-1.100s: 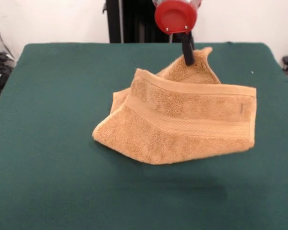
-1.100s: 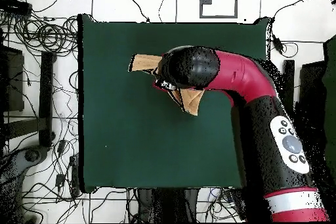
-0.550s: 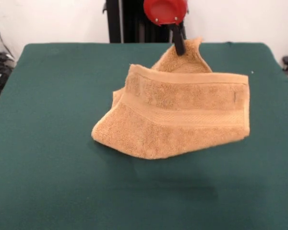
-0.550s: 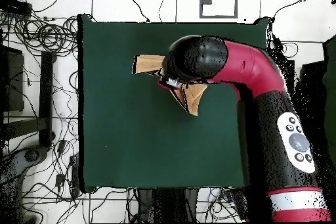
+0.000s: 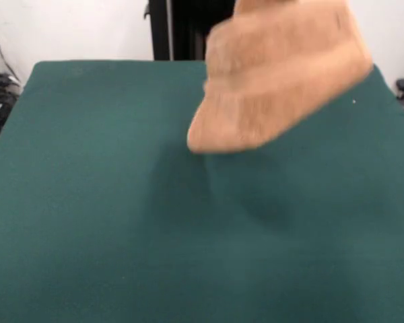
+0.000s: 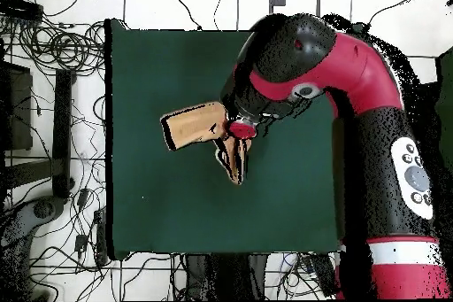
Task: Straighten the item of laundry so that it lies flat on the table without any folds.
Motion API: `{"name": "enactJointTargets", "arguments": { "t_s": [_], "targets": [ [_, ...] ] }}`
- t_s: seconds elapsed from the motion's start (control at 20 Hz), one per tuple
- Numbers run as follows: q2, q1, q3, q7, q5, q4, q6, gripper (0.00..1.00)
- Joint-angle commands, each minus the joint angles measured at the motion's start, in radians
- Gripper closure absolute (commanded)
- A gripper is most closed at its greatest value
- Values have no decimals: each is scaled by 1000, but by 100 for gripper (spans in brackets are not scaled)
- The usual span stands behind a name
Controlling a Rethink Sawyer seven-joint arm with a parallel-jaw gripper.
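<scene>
The towel [image 5: 279, 74] is blurring in the front view, so its woven bands and pile are hard to make out, and its top is running off the upper edge of the picture. The gripper is not showing there at all. In the overhead view the gripper [image 6: 239, 128] is showing only as a small red part under the bulky arm [image 6: 354, 68], which is covering the towel's upper portion; whether the claw is clamped, together or apart cannot be told.

The towel is hanging in the air, clear of the table [image 5: 87, 222], with a dim shadow lying on the green cloth beneath it. It is looking tan-orange, bunched and folded rather than spread, with a rounded lower corner dipping toward the left in the front view. From above, one lobe [image 6: 190, 126] is sticking out sideways from under the arm and a narrower strip [image 6: 234, 161] is trailing toward the robot's base.

Tangled cables [image 6: 53, 46] are lying on the floor beside the table, well apart from the towel.
</scene>
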Motion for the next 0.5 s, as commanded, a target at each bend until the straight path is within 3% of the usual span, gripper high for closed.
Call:
{"name": "enactJointTargets", "arguments": {
  "t_s": [0.05, 0.2, 0.5],
  "targets": [
    [111, 50, 68, 323, 38, -122, 374, 100],
    [128, 68, 51, 323, -8, -156, 453, 100],
    [135, 77, 20, 313, -11, -150, 460, 100]
  ]
}}
